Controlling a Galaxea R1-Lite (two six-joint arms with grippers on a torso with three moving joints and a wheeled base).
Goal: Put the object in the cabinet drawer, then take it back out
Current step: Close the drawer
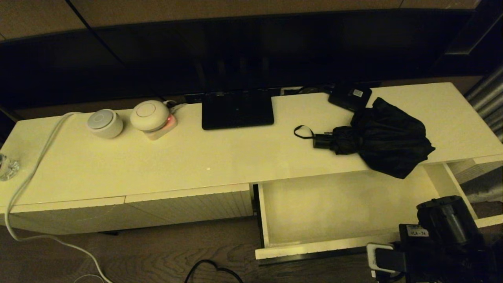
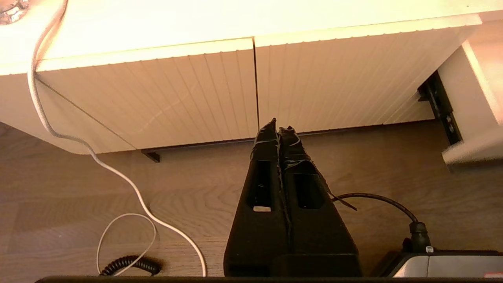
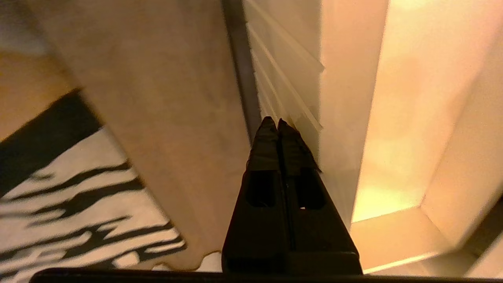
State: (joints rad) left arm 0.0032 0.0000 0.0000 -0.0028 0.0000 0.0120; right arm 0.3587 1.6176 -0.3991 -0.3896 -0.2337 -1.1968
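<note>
So far the umbrella has been put in the open drawer and taken back out, leaving the drawer [image 1: 342, 204] bare, and is seen lying on the cabinet top [image 1: 157, 157] above it, both the right gripper [image 3: 277, 122] by the drawer front and the parked left gripper [image 2: 277, 125] being closed on nothing.

The head view looks steeply down from above on the counter [image 1: 196, 157] and open cabinet drawer [image 1: 334, 208]. The left wrist view sits low, facing the closed ribbed fronts [image 2: 314, 86] close up. The right wrist view hugs the cabinet drawer's [image 3: 290, 98] front, shared with the head view.
</note>
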